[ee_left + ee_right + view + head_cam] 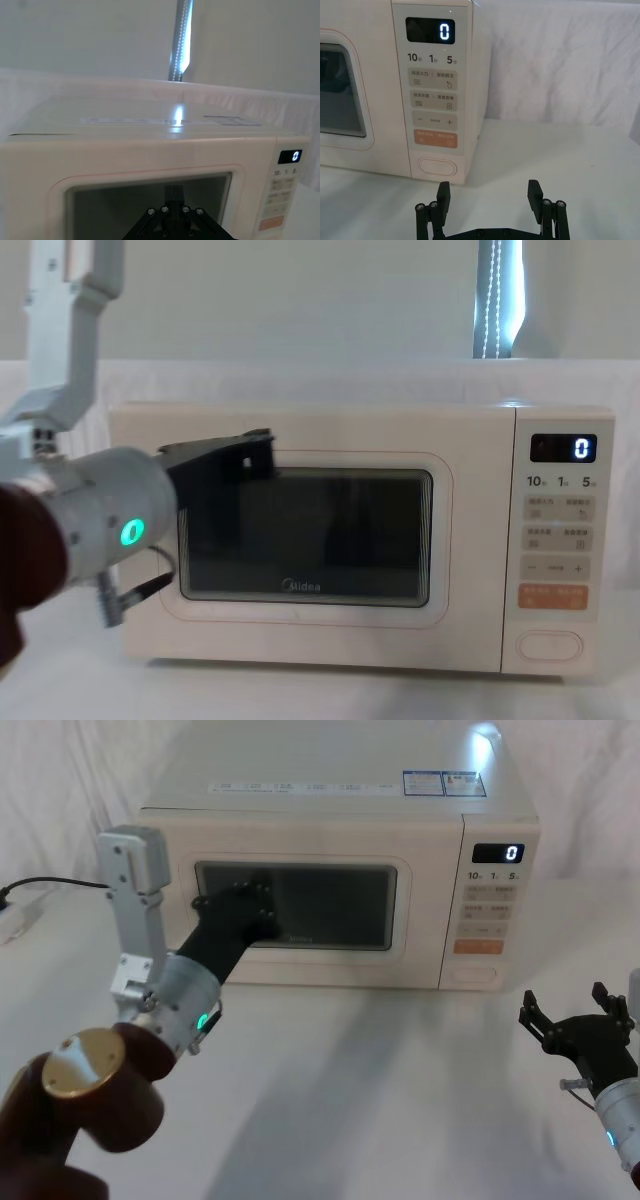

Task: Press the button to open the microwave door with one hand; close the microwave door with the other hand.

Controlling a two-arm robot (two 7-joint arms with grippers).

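Observation:
The cream microwave (330,780) stands at the back of the table with a lit "0" on its display (498,853). The microwave door (300,965) sits flush with the front. My left gripper (240,905) is in front of the upper left of the dark window, as the chest view also shows for this gripper (235,460). My right gripper (489,192) hovers open above the table, in front of and below the button (436,166), apart from it. In the head view the right gripper (565,1008) is at the lower right, and the button (470,975) lies at the panel's bottom.
An orange key (436,138) sits just above the button. A white power strip (20,918) with a black cable lies at the far left. White cloth covers the table (400,1080), with open room in front of the microwave.

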